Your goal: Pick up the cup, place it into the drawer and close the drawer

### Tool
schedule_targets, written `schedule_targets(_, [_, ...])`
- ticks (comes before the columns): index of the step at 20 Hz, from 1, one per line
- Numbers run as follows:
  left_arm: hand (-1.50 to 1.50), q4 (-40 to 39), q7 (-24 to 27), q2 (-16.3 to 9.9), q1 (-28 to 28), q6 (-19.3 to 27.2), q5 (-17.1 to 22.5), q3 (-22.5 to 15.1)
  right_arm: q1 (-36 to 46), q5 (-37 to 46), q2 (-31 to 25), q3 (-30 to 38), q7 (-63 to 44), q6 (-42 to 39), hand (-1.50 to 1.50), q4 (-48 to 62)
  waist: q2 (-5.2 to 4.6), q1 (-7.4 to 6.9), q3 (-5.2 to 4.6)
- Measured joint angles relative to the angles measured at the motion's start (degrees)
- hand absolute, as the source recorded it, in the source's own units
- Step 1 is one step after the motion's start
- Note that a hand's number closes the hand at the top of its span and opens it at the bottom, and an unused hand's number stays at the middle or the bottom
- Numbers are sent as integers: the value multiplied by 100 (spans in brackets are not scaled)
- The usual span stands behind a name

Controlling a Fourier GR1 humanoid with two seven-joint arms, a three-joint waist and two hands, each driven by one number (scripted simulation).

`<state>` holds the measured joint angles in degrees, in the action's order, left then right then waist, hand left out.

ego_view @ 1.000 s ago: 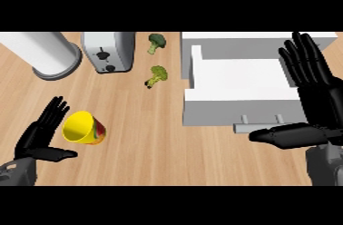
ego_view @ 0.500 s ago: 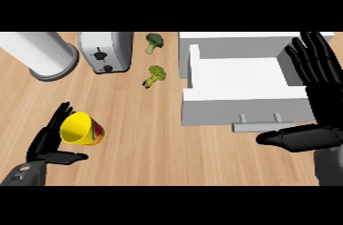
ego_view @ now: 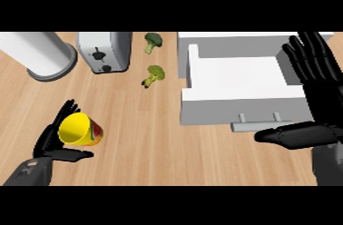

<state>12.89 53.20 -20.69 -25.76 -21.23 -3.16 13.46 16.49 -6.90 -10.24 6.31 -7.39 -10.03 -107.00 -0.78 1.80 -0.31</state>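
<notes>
Near the wooden counter's [ego_view: 154, 133] front-left corner, our left hand [ego_view: 53, 142] cups the yellow cup [ego_view: 79, 129], fingers spread; our right hand [ego_view: 311, 83] rests open beside the white open drawer [ego_view: 234, 83].

Cup [ego_view: 79, 129] yellow, red-green outside; drawer [ego_view: 234, 90] white; broccoli [ego_view: 153, 75] green; toaster [ego_view: 104, 51] silver; counter [ego_view: 154, 142] light wood.

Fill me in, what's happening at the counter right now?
The left hand is at the yellow cup on the wooden counter, fingers open behind it and thumb below; the cup is not lifted. The right hand is open, beside the white drawer, which stands pulled out and has nothing in it. A toaster and two broccoli pieces sit behind.
</notes>
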Motion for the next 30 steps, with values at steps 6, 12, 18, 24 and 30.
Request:
schedule_targets(6, [-150,-122,79,175,-138,41,-74,-57,82,33,-29,-5,37,-26,-150,80,-9,17,-3])
schedule_targets(12, [150,-114,-39,223,-201,-371,-26,-89,89,-1,-54,16,-56,-29,-150,44,-8,31,-7])
schedule_targets(18, [150,229,388,388,-215,85,-39,-74,49,29,-106,46,-48,-50,-150,58,-5,19,-5])
schedule_targets(24, [150,375,800,636,-220,1113,129,274,82,-27,-120,100,-51,-62,-150,88,0,-4,2])
schedule_targets(30, [150,549,982,1109,-378,1700,599,786,50,-121,-171,192,-63,-107,-150,67,26,-38,10])
